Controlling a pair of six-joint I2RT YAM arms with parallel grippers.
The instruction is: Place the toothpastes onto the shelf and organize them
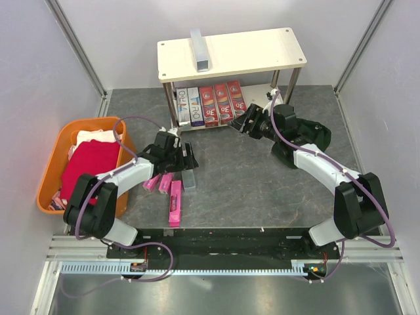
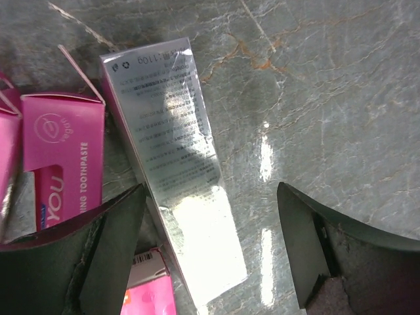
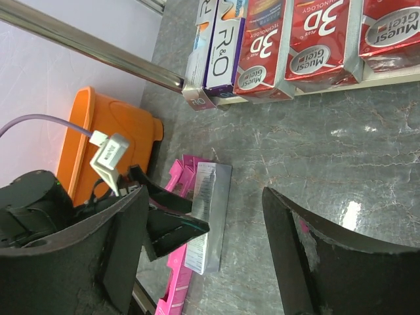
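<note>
Left tool (image 2: 210, 191) hangs spread open astride the silver-grey toothpaste box (image 2: 172, 144), which lies flat on the bench (image 2: 341, 85) beside pink boxes (image 2: 62, 151). To grip well, centre across its narrow sides before closing. Right tool (image 3: 205, 197), open and empty, hovers near the shelf (image 1: 262, 46).

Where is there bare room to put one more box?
The shelf's top board is bare right of the silver box. The table is bare between the arms. Crowded: the lower board's box row, and the pink boxes by the left pincer.
</note>
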